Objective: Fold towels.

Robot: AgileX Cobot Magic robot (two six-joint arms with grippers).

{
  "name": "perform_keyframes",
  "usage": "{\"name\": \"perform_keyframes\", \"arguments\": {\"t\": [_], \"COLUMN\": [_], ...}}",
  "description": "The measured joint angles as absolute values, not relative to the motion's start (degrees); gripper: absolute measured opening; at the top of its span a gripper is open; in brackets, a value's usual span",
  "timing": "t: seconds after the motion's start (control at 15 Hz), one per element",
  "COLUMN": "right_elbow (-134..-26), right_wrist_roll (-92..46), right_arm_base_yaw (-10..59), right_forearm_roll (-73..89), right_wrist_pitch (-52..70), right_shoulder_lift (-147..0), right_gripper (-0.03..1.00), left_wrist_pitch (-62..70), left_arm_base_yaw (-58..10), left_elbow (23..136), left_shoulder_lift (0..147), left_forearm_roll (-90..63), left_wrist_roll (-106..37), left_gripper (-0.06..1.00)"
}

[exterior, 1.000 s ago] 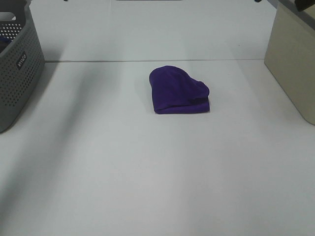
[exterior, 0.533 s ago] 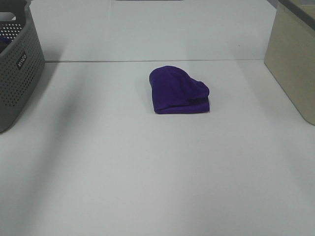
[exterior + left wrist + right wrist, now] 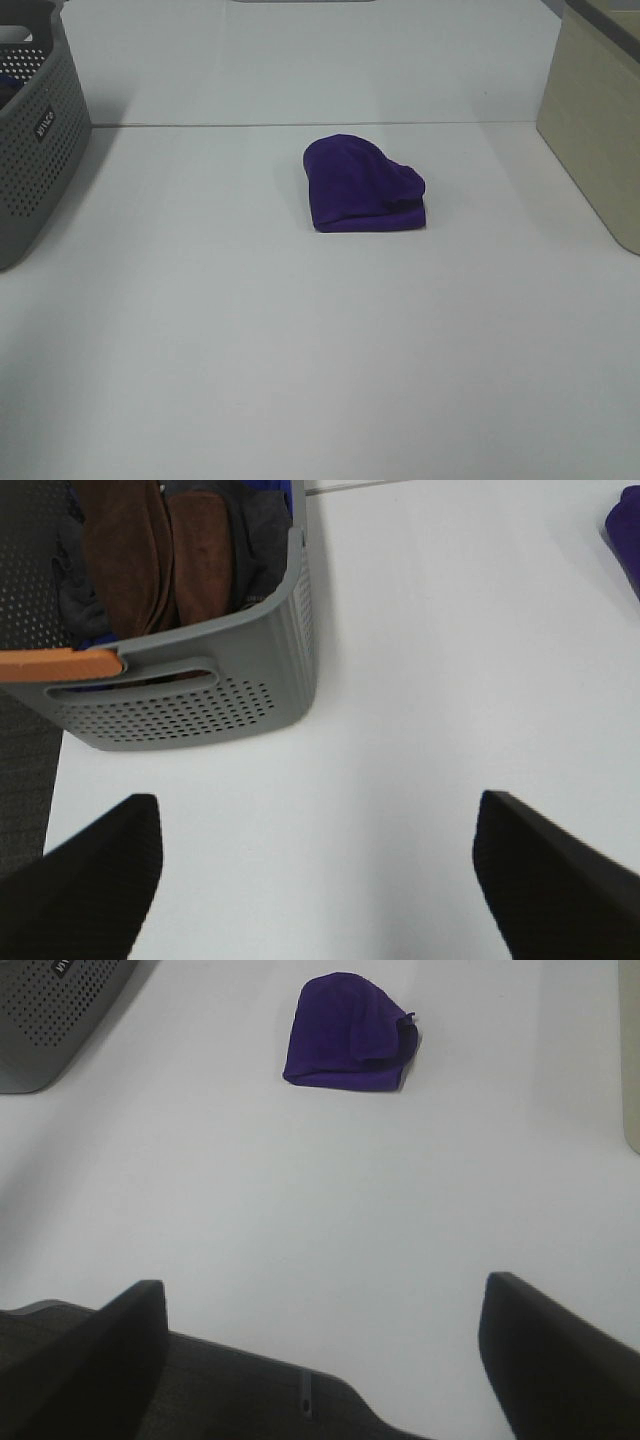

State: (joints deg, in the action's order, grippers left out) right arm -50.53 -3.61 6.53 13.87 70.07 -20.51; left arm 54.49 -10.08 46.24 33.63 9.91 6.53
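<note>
Purple towel lies in a compact rumpled bundle on the white table, a little right of centre and toward the far half, well apart from the grey perforated basket at far left and the beige bin at far right. Neither arm shows in the high view. Right gripper: both dark fingers visible at the frame edges, spread wide, nothing between them, so jaws open; the towel sits straight ahead of them and well apart, roughly centred on the gap. Left gripper: jaws likewise wide open and empty, hanging over bare table just beside the basket, which holds brown and dark cloths; only a sliver of the towel shows at the picture's edge, far off to that gripper's right. Judgement: right arm is better lined up, and probably nearer, though the wrist views give no firm measure. Bundle's long axis runs left-right across the table; straight stacked edge faces near, rounded hump faces far-left, loose layered ends point right. No white tag seen. Judgement: fold looks not yet done; a coming reach would go forward from the right jaws onto the near edge.
</note>
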Motion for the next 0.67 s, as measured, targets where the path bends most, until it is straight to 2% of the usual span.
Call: {"name": "perform_keyframes", "arguments": {"t": [0.2, 0.4, 0.6, 0.67], "right_elbow": [-43.89, -40.34, -39.13, -37.24], "right_wrist_roll": [-3.61, -3.72, -3.78, -3.84], "right_arm_base_yaw": [6.53, 6.53, 6.53, 6.53], "right_forearm_roll": [12.83, 9.40, 8.94, 8.88], "right_wrist_pitch": [70.24, 70.30, 70.30, 70.24], "right_shoulder_lift": [-8.65, -0.17, 0.29, 0.29], "right_gripper": [0.83, 0.83, 0.83, 0.83], "left_wrist_pitch": [59.42, 66.75, 69.61, 69.61], "left_arm_base_yaw": [-10.08, -10.08, -10.08, -10.08], "left_elbow": [40.62, 40.05, 39.94, 38.33], "left_shoulder_lift": [16.50, 2.46, -0.29, -0.34], "left_forearm_roll": [9.68, 9.57, 8.31, 3.55], "left_wrist_roll": [6.53, 6.25, 2.52, -2.41], "left_gripper": [0.78, 0.78, 0.78, 0.78]}}
